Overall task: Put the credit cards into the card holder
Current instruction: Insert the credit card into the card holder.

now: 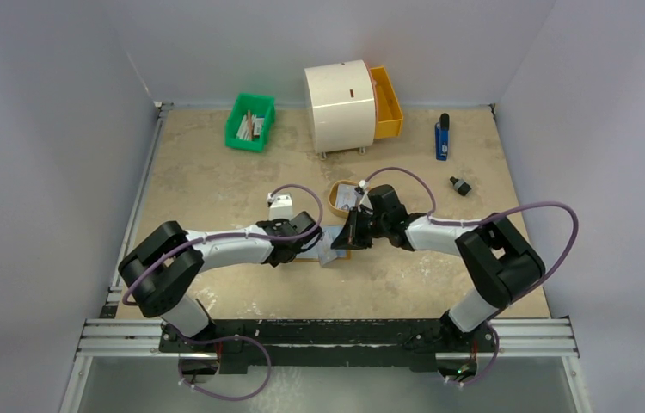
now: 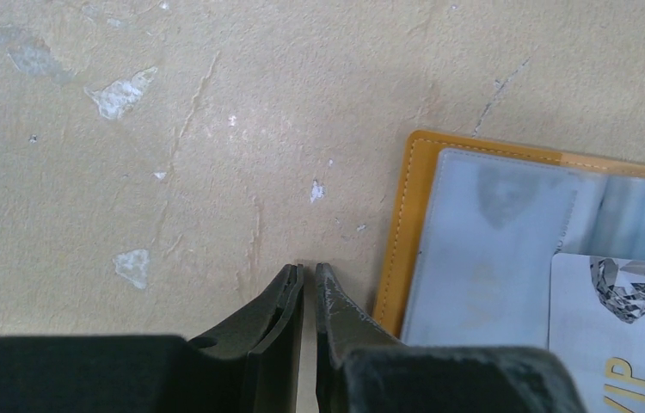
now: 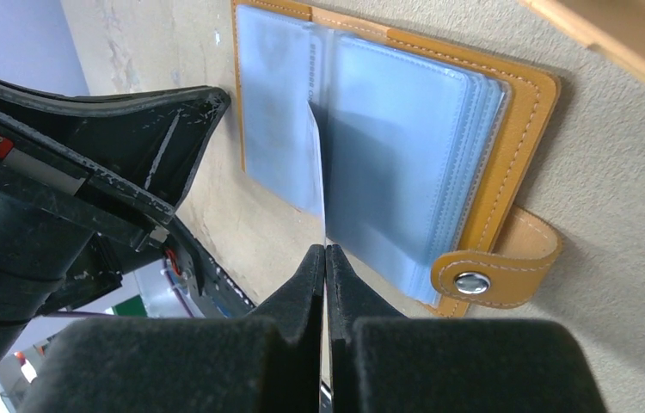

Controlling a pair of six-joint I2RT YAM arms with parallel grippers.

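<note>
The card holder lies open on the table, orange-tan outside with pale blue-grey sleeves and a snap tab. It also shows in the top view. My right gripper is shut on a white credit card, seen edge-on, its far end down among the sleeves. The left wrist view shows that card's printed face over the holder. My left gripper is shut and empty, tips on the table just left of the holder's orange edge. More cards lie in the oval tray.
An oval orange tray sits just behind the grippers. A white round cabinet with an orange drawer stands at the back, a green bin back left. A blue tool and a small black part lie to the right.
</note>
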